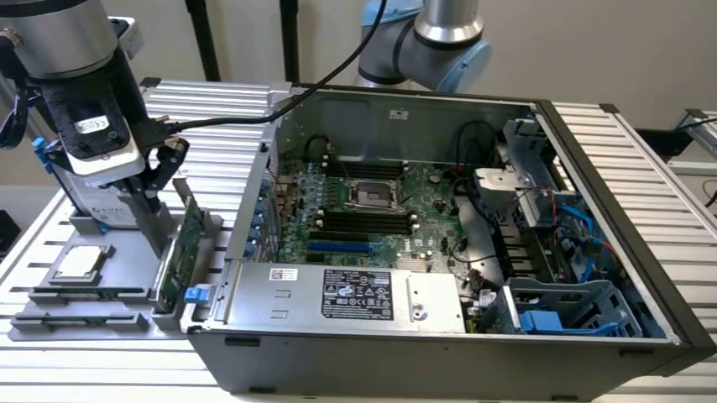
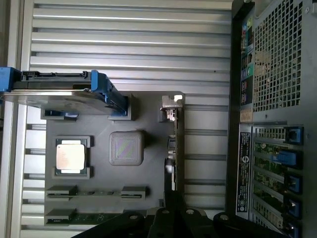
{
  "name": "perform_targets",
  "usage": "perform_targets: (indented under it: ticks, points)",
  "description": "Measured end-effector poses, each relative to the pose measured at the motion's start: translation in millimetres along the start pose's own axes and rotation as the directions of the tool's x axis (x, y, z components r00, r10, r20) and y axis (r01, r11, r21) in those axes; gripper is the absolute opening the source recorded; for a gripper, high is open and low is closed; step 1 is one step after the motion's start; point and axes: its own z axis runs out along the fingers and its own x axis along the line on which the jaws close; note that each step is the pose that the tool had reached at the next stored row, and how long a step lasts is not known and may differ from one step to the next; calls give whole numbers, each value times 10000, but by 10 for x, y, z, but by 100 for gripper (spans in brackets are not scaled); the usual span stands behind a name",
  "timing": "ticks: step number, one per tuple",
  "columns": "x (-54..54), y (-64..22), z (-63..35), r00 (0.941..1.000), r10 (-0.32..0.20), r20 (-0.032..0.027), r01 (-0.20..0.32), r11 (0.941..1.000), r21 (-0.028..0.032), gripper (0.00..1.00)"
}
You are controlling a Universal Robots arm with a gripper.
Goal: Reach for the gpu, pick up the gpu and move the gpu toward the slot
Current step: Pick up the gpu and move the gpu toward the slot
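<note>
Your arm points straight down, gripper (image 1: 157,242) at the upright gpu (image 1: 180,256); you cannot tell its grip.

Gripper (image 1: 157,238) beside upright gpu (image 1: 188,245); computer case (image 1: 448,357) near.

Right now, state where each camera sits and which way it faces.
Exterior view: off the arm, above the open computer case, angled down into it; the arm and gripper show at the exterior view's left, over the gray tray.
Wrist view: on the wrist, looking straight down at the tray and the case's rear; the gripper's dark parts show, close to the edge-on gpu.
Shared: the gpu, the tray, the processor chip, the hard drive and the case.
</note>
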Motion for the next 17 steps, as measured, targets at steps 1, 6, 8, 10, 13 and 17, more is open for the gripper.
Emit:
perform_targets:
  ticks: [1, 6, 8, 10, 13, 17]
  points:
    - [0, 0, 0, 10000, 0, 0, 0, 10000, 0, 12]
    - [1, 0, 0, 10000, -1, 1, 1, 10000, 1, 36]
    - [4, 0, 7, 10000, 0, 10, 0, 10000, 5, 36]
    - [21, -2, 48, 10000, -2, 56, 2, 10000, 11, 48]
    - [40, -4, 103, 10000, -3, 81, 3, 10000, 12, 48]
    - [54, -10, 174, 10000, -4, 89, 4, 10000, 11, 48]
